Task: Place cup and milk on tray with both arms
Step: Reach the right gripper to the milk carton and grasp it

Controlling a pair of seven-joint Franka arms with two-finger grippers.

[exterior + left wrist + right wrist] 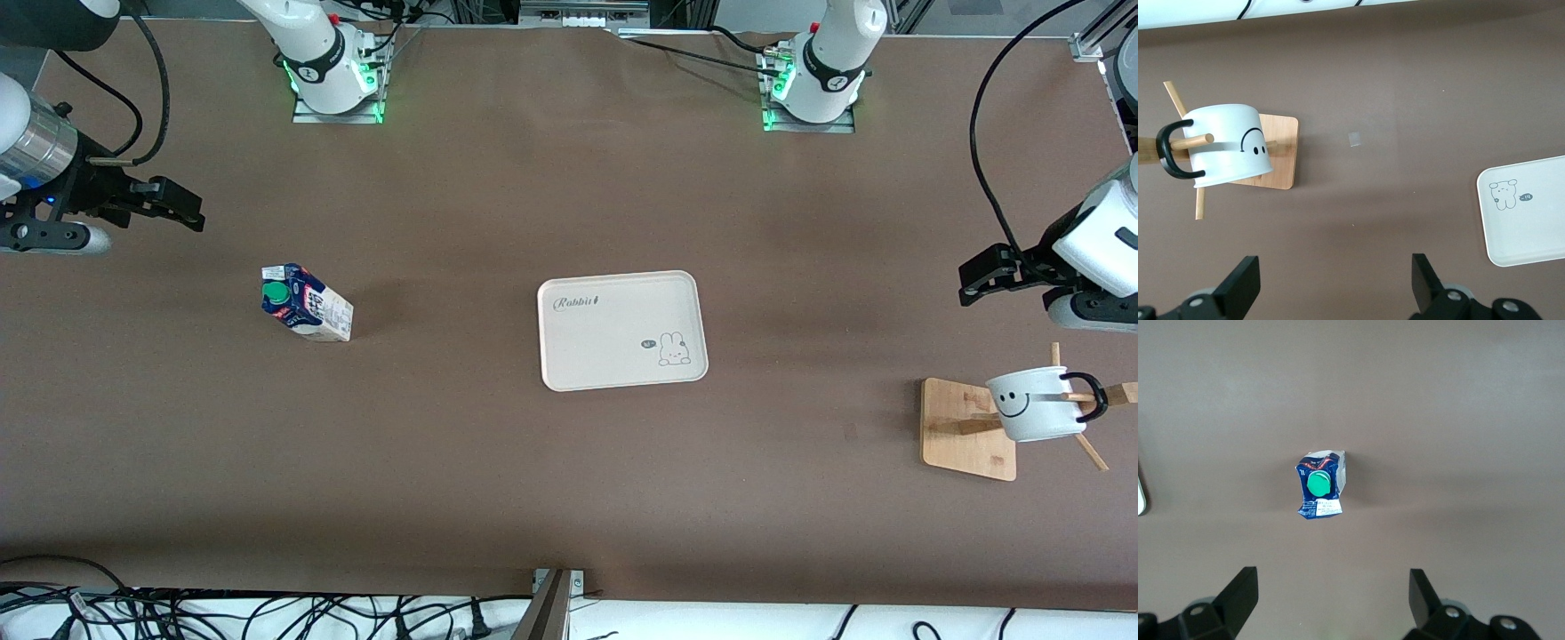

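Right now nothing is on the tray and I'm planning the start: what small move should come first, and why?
Probably lower the open right end effector toward the milk, which stands upright and free; the open left end effector is likewise empty, with the cup hanging on its wooden stand and the tray bare.

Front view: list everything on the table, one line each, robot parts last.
tray: one, cream, middle of the table, nothing on it.
milk: one, dark blue and cream carton with a green cap, upright on the table toward the right arm's end.
cup: one, white with a black smiley and a black handle, hung on a peg of the wooden stand.
wooden stand: one, light wood, toward the left arm's end.
left claw: one, black, open, in the air above the table by the wooden stand.
right claw: one, black, open, in the air above the table by the milk.
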